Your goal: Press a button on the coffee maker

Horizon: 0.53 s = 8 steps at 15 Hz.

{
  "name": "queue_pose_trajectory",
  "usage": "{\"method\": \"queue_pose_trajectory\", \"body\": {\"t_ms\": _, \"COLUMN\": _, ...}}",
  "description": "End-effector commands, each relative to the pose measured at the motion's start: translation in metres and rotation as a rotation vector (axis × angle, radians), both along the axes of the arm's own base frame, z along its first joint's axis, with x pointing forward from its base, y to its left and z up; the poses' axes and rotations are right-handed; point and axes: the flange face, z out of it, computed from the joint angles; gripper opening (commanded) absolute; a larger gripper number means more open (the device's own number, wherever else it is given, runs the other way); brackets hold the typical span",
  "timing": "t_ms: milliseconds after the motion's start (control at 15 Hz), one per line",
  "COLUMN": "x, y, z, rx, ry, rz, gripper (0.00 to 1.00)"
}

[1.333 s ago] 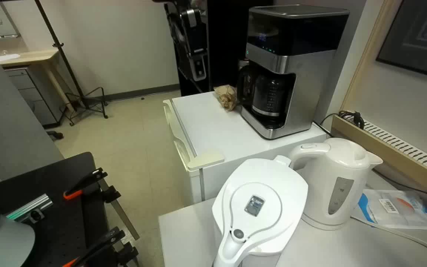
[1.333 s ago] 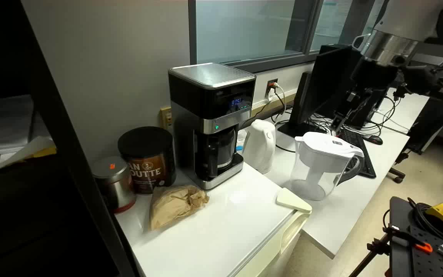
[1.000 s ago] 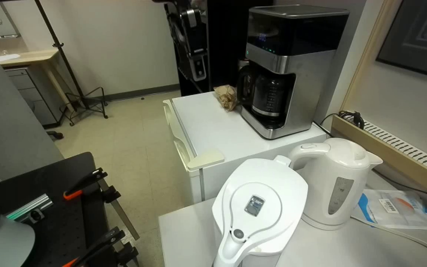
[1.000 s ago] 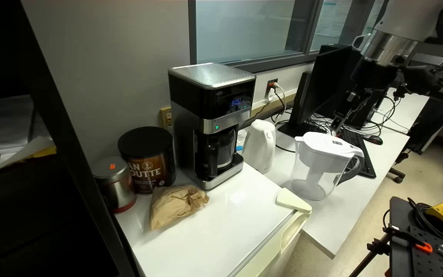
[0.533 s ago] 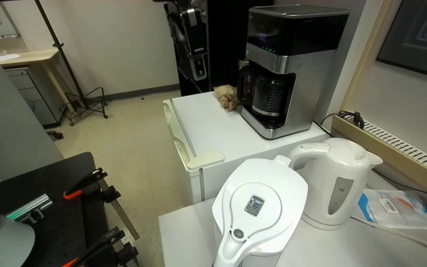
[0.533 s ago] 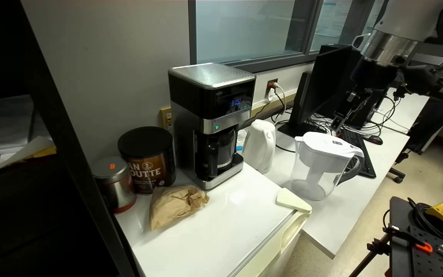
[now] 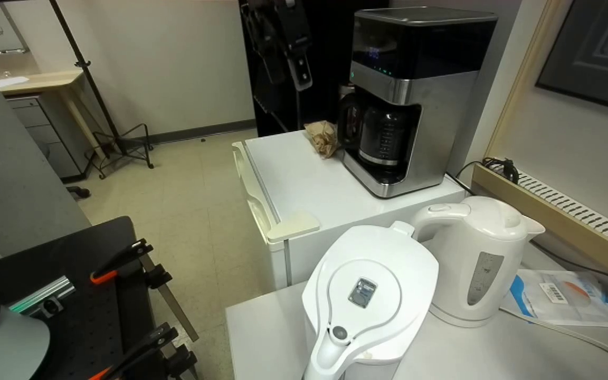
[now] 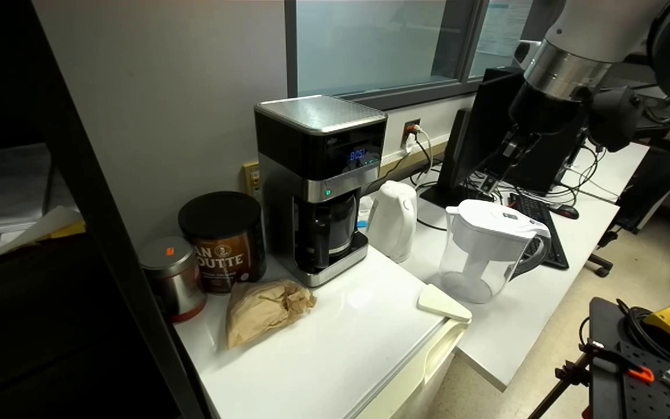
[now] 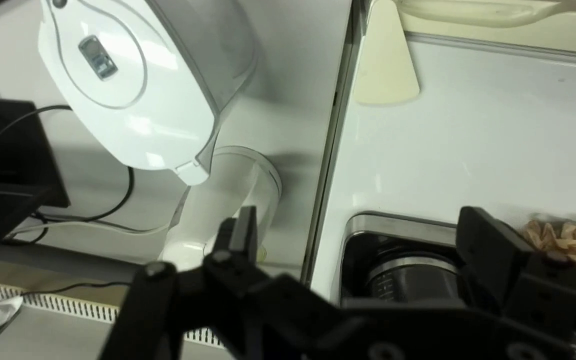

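Observation:
The coffee maker, a tall black machine with a silver front band and dark carafe, stands upright on a white fridge top in both exterior views (image 7: 441, 116) (image 8: 285, 157). A green-lit button (image 8: 328, 192) is on its silver band, below a blue display (image 8: 357, 155). In the wrist view only its silver base (image 9: 403, 227) and carafe (image 9: 413, 285) show; its buttons are hidden there. My gripper (image 9: 358, 215) is open and empty, fingers wide apart. It hangs in the air, apart from the coffee maker, in both exterior views (image 7: 289, 76) (image 8: 489, 183).
A white kettle (image 8: 390, 221) and a water-filter pitcher (image 8: 486, 233) stand beside the fridge. A paper bag (image 8: 268, 311), a coffee can (image 8: 224, 244) and a metal tin (image 8: 172, 279) are at the machine's other side. A monitor (image 8: 474, 134) stands behind the gripper.
My gripper, still in the earlier frames, has moved toward the coffee maker: right and up in one exterior picture, left in the other. The objects have not moved.

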Motion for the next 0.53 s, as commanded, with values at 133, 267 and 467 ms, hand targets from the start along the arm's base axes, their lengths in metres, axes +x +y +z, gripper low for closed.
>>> {"method": "queue_pose_trajectory", "body": {"t_ms": 133, "x": 0.036, "y": 0.028, "z": 0.001, "rx": -0.138, "ry": -0.075, "rz": 0.052, "gripper": 0.60}}
{"method": "queue_pose_trajectory", "body": {"t_ms": 267, "x": 0.046, "y": 0.036, "z": 0.000, "rx": -0.178, "ry": -0.102, "rz": 0.071, "gripper": 0.44}}
{"method": "queue_pose_trajectory", "body": {"t_ms": 467, "x": 0.061, "y": 0.046, "z": -0.004, "rx": -0.223, "ry": -0.138, "rz": 0.100, "gripper": 0.22}}
